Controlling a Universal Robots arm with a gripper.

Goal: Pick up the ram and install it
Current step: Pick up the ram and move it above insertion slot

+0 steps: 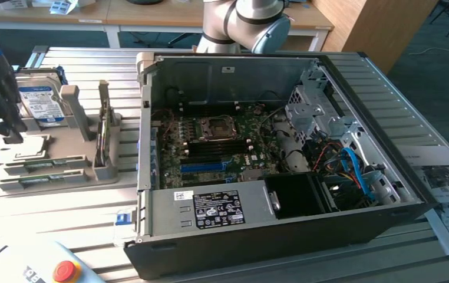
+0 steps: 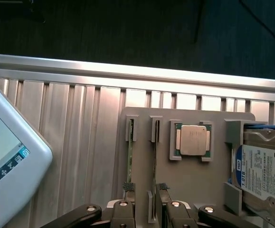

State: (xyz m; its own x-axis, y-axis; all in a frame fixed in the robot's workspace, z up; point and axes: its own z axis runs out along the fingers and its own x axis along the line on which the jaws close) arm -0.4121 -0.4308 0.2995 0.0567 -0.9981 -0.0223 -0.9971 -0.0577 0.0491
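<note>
Tool (image 2: 146, 190) spread apart above gray holder (image 2: 194, 180) edge; ram (image 2: 155, 156) stands edge-up between fingertips, narrow clearance

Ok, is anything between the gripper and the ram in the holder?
Nothing visible. The open gripper hangs above the grey holder, its fingertips either side of the ram standing on edge; a second stick stands right beside it, in line with one fingertip.

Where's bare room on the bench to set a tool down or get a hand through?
Free: table slats between the teach pendant and the grey holder tray; also the strip between tray and the table's edge rail. Crowded: the tray itself, with ram sticks, CPU, hard drive and the open end effector over it, and inside the computer case.
</note>
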